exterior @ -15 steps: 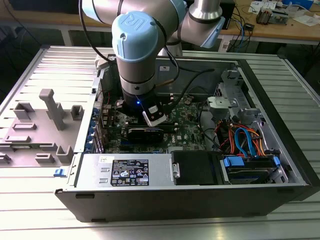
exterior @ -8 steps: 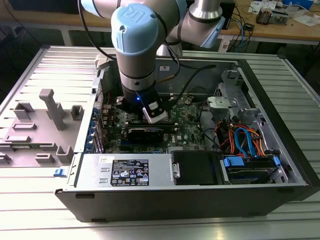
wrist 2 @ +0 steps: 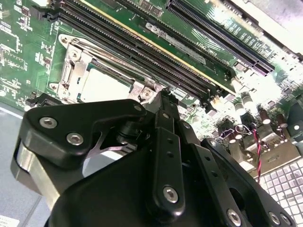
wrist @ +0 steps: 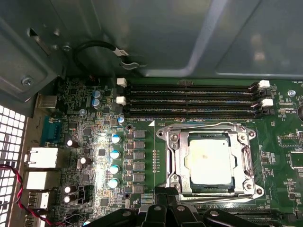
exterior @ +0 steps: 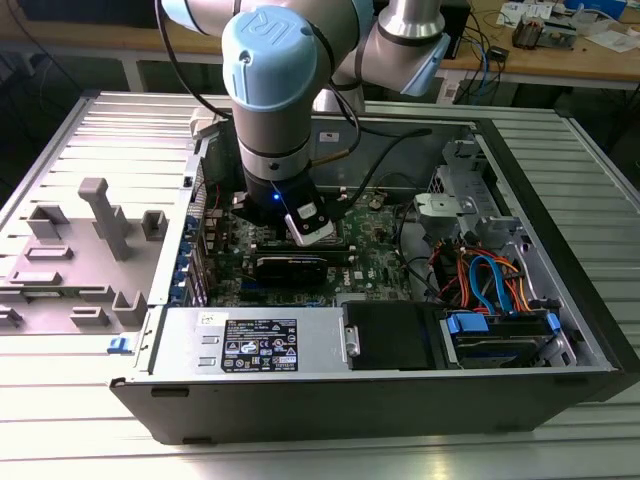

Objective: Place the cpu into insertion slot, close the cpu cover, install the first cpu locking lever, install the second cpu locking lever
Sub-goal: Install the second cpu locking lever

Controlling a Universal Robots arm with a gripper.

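The cpu (wrist: pixel 210 162) lies flat in the insertion slot (wrist: pixel 166 161) on the green board, its silver-grey top showing through the window of the cpu cover (wrist: pixel 247 161), which is down over it. In the second wrist view the same cpu (wrist 2: pixel 105 85) sits just beyond my gripper (wrist 2: pixel 162 96). The black fingers are shut together with nothing between them, and their tip hovers at the near edge of the socket frame (wrist 2: pixel 142 90). A thin wire lever (wrist: pixel 203 126) runs along the socket's side nearest the memory slots. In the exterior view the arm's wrist (exterior: pixel 275 190) reaches down into the open computer case.
Long black memory slots (wrist: pixel 189 97) lie beside the socket. A row of capacitors (wrist: pixel 114 161) and rear ports (wrist: pixel 41 158) stand on its other side. The case holds a graphics card (exterior: pixel 290 265), a power supply (exterior: pixel 255 340) and coloured cables (exterior: pixel 490 280). Grey fixtures (exterior: pixel 100 215) stand outside the case.
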